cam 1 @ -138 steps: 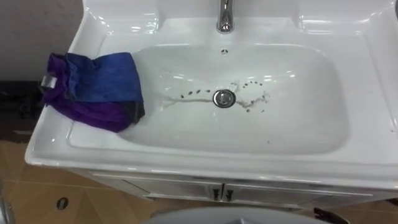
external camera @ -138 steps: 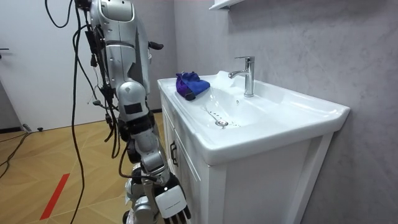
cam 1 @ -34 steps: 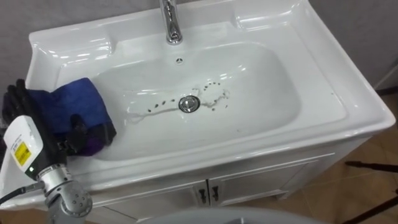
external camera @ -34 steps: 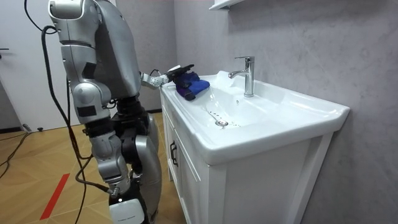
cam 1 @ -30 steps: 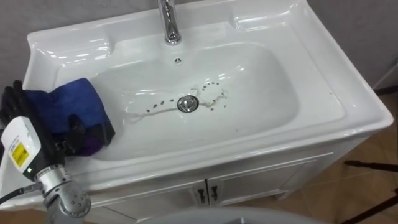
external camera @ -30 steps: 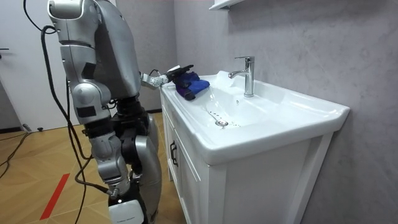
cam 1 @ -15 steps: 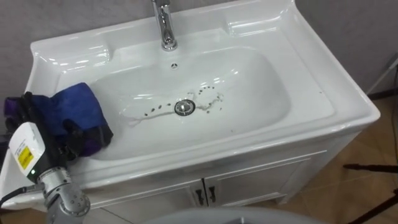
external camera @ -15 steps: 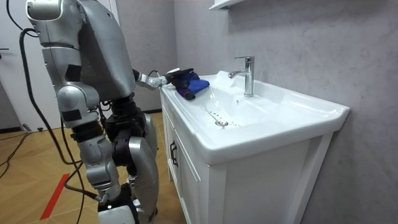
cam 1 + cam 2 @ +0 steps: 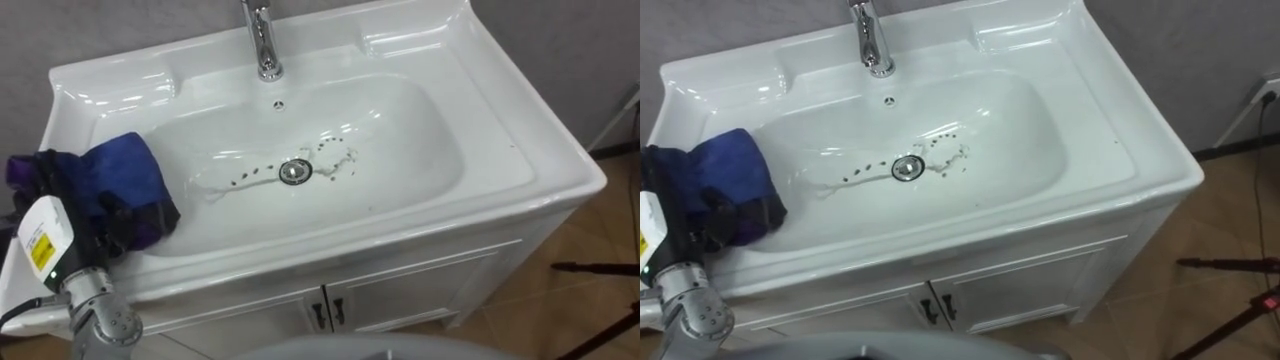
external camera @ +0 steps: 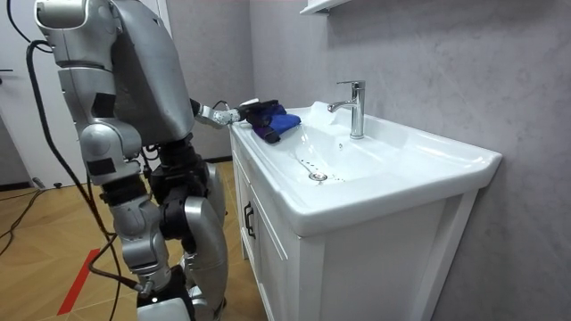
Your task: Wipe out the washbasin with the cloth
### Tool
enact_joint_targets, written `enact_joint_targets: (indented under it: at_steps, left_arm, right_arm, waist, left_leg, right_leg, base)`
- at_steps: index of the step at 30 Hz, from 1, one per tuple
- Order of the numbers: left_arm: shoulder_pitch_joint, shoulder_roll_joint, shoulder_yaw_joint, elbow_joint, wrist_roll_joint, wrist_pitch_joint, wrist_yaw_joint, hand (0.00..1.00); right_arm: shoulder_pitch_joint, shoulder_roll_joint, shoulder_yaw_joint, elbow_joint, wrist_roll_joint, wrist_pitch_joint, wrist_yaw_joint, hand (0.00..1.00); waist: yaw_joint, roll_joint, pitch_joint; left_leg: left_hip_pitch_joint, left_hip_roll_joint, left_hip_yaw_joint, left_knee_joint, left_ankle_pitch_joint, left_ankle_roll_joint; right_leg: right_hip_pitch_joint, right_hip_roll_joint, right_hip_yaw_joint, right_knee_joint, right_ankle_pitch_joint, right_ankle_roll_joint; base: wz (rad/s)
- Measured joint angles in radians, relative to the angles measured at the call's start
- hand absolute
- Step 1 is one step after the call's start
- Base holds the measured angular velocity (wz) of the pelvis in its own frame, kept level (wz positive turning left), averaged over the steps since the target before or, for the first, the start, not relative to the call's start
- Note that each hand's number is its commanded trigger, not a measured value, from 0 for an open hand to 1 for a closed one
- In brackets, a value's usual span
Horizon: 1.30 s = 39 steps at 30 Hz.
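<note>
At the basin left rim we have our left hand resting open on the cloth, which lies half over the rim and half inside, placed, we judge, to drag across the specks by the drain.

Cannot see the top of the tap, cut off by the eye views' upper edge. Cannot make out the near-left part of the blue-and-purple cloth, covered by the left hand lying open over it and clipped at the right eye view's left edge. Cannot tell what the dark specks beside the drain are: too small. Cannot follow the cabinet doors below the basin, cropped at the bottom. Cannot read the right hand, sliced by the room view's lower edge.
</note>
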Motion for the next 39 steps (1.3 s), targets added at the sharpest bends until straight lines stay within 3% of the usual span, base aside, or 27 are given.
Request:
enact_joint_targets:
  at_steps: [1, 4, 8, 12, 16, 25, 33, 39]
  left_arm:
    - [-0.002, 0.000, 0.004, 0.000, 0.000, 0.000, -0.013, 0.60]
    - [-0.004, 0.000, 0.010, 0.000, 0.000, 0.001, -0.029, 1.00]
    - [-0.011, 0.000, 0.019, 0.000, 0.002, 0.004, -0.029, 1.00]
    - [-0.045, 0.001, 0.062, 0.001, 0.002, 0.029, -0.040, 1.00]
    - [-0.065, 0.021, 0.065, 0.001, 0.002, 0.054, -0.060, 1.00]
    - [-0.074, 0.053, 0.064, 0.000, -0.018, 0.107, -0.114, 1.00]
    - [-0.074, 0.053, 0.064, -0.005, -0.038, 0.110, -0.120, 1.00]
    - [-0.070, 0.043, 0.063, -0.072, -0.041, 0.162, -0.136, 1.00]
  right_arm:
    - [0.000, 0.000, 0.000, 0.000, -0.004, 0.002, 0.000, 0.00]
    - [0.000, 0.000, 0.000, -0.003, -0.013, 0.016, 0.000, 0.00]
    - [0.000, -0.001, -0.002, -0.007, -0.014, 0.033, -0.001, 0.00]
    - [0.000, -0.001, -0.024, -0.024, -0.015, 0.040, -0.002, 0.00]
    - [0.000, -0.001, -0.024, -0.025, -0.015, 0.047, -0.006, 0.00]
    - [-0.013, -0.001, -0.022, -0.035, -0.014, 0.076, -0.027, 0.00]
    - [-0.020, -0.001, -0.017, -0.034, -0.011, 0.077, -0.034, 0.00]
    - [-0.020, 0.000, 0.006, -0.022, 0.022, 0.076, -0.043, 0.00]
  waist:
    - [0.001, 0.000, 0.0000]
    - [0.004, 0.000, 0.0000]
    - [0.005, 0.000, -0.0002]
    - [0.005, 0.000, -0.0003]
    - [0.005, 0.001, -0.0008]
    - [-0.017, 0.021, -0.0104]
    - [-0.018, 0.023, -0.0099]
    - [-0.017, 0.012, -0.0088]
  left_leg:
    - [0.000, 0.001, 0.000, 0.000, 0.000, 0.000]
    - [0.000, 0.003, 0.000, 0.000, 0.001, -0.002]
    - [-0.001, 0.007, 0.002, 0.001, 0.001, -0.005]
    - [-0.001, 0.008, 0.001, 0.000, 0.002, -0.007]
    - [-0.001, 0.008, 0.001, 0.000, 0.002, -0.007]
    - [-0.010, 0.008, 0.000, 0.000, 0.001, -0.007]
    - [-0.013, 0.008, -0.001, 0.000, 0.001, -0.008]
    - [-0.030, 0.007, -0.001, 0.018, 0.002, -0.008]
  right_leg:
    - [0.000, 0.002, 0.003, -0.001, 0.000, 0.000]
    - [0.001, 0.005, 0.008, -0.002, 0.001, -0.001]
    - [-0.001, 0.009, 0.008, -0.003, 0.001, -0.005]
    - [-0.001, 0.011, 0.008, -0.005, 0.003, -0.008]
    - [-0.001, 0.009, 0.004, -0.005, 0.003, -0.008]
    - [-0.008, 0.006, -0.007, -0.006, 0.000, -0.009]
    - [-0.009, 0.006, -0.008, -0.007, -0.002, -0.009]
    - [-0.018, -0.008, -0.021, -0.005, -0.002, -0.009]
  base:
    - [0.00]
    - [0.00]
    - [0.00]
    - [0.00]
    - [0.00]
    - [0.00]
    - [0.00]
    - [0.04]
